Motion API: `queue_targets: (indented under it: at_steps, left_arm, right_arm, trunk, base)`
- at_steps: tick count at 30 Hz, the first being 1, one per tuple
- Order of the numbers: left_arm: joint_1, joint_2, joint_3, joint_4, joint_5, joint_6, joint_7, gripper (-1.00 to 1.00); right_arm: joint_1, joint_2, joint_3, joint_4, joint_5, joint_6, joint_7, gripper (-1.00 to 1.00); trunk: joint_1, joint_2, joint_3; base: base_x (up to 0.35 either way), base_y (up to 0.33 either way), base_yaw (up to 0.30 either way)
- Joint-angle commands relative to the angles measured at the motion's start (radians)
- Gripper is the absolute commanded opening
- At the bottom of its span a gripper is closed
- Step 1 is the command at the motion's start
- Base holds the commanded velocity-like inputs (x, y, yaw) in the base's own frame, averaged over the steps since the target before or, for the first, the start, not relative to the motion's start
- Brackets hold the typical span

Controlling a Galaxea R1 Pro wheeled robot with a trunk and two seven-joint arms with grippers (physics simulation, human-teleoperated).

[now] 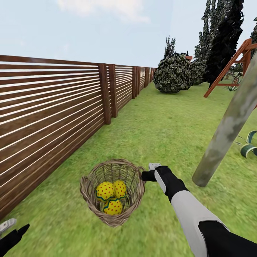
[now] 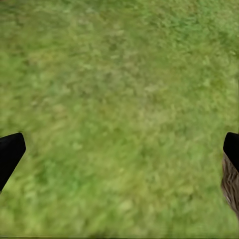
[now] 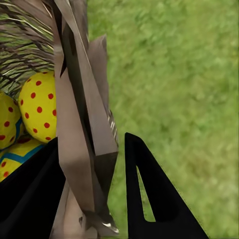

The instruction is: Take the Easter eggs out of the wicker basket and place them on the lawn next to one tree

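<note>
Wicker basket [image 1: 112, 192] near tree trunk [image 1: 228, 132], held off lawn [image 1: 167, 125] by right gripper [image 1: 145, 175], fingers pinching rim; likely carried whole to bring eggs beside trunk

Three Easter eggs [image 1: 112, 196] inside basket

Right wrist view shows rim [image 3: 82, 149] between the black fingers [image 3: 149, 199], unclear from head view

Left gripper [image 2: 119, 154] spread wide, empty, over grass beside basket

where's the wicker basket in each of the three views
Head view: wicker basket low centre, three eggs inside, right gripper at its right rim.
Left wrist view: brown weave at the right edge.
Right wrist view: its rim up close between the fingers, eggs behind.
Shared landmark: the lawn.
</note>
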Motion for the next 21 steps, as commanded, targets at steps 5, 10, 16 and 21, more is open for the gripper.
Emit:
queue_targets:
  at_steps: [5, 10, 16, 21]
  left_arm:
    - [-0.001, 0.000, 0.002, 0.011, 0.002, 0.005, -0.006, 1.00]
    - [-0.001, -0.009, 0.002, 0.015, 0.001, 0.005, 0.002, 1.00]
    - [0.000, -0.105, -0.006, 0.004, 0.002, -0.118, 0.230, 1.00]
    - [0.013, -0.168, -0.008, 0.005, 0.003, -0.151, 0.327, 1.00]
  right_arm:
    - [-0.001, 0.000, -0.002, -0.002, -0.006, 0.005, 0.002, -1.00]
    - [-0.001, 0.001, -0.002, -0.002, -0.006, 0.005, 0.002, -1.00]
    - [-0.001, 0.001, -0.002, -0.002, -0.006, 0.005, 0.002, -1.00]
    - [-0.001, 0.000, -0.002, -0.002, -0.006, 0.005, 0.002, -1.00]
  trunk:
    - [0.019, -0.036, -0.017]
    - [0.038, -0.071, -0.032]
    - [0.061, -0.113, -0.051]
    - [0.081, -0.148, -0.067]
  base:
    - [0.000, 0.000, 0.000]
    - [0.000, 0.000, 0.000]
    - [0.000, 0.000, 0.000]
    - [0.000, 0.000, 0.000]
